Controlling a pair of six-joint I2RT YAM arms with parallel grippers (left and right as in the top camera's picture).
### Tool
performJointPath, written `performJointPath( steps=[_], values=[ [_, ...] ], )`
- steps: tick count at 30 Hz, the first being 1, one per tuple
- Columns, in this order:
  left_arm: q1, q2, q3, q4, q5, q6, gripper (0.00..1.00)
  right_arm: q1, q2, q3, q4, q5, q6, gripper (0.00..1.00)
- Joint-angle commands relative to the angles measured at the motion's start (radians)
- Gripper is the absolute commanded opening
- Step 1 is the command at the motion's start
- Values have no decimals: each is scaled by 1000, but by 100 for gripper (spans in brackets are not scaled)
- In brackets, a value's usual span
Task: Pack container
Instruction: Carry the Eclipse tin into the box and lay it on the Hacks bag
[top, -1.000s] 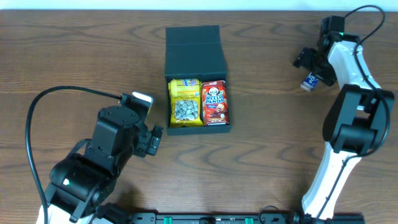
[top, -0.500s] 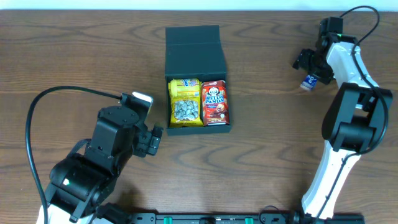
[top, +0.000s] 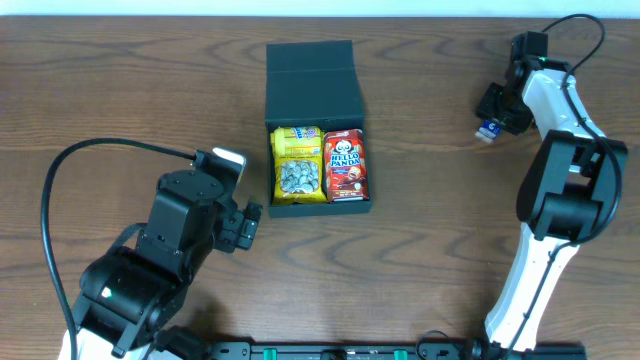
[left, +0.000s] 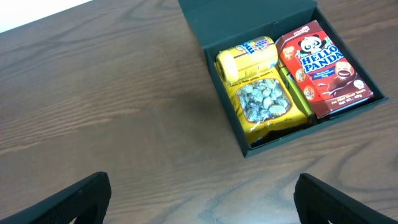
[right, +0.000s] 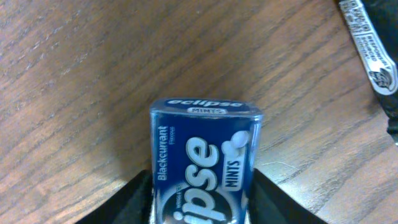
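The black container (top: 315, 80) sits open at the table's middle back, its flap lid lying flat behind it; it also shows in the left wrist view (left: 231, 124). Inside lie a yellow snack packet (top: 298, 165) and a red Hello Panda box (top: 346, 164). My right gripper (top: 492, 118) at the far right back is shut on a blue Eclipse mints tin (right: 205, 165), held just above the wood. My left gripper (left: 199, 199) is open and empty, low at the front left, short of the container.
A black item with a white label (right: 372, 56) lies at the right wrist view's upper right edge. The table's back edge runs just behind the container's lid.
My right gripper has shifted slightly left and to the front with the mints tin. The left arm and the container have not moved.
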Motion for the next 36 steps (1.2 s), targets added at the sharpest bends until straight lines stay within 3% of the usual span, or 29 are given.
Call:
performJointPath(
  steps=[1,14,18,29,36],
  values=[
    [0,-2,7,-2,0,-6,95,-2,26,-9,1,-19,1,42],
    [0,-2,7,-1,0,-7,95,38,9,49,-22,-122,-3,13],
    [0,-2,7,-2,0,-7,95,108,-15,119,-61,-152,-81,1],
    [0,-2,7,-2,0,-7,95,326,-93,290,-145,-476,-451,1],
    [0,-2,7,-2,0,-6,95,477,-167,298,-215,-489,-582,2]
  ],
)
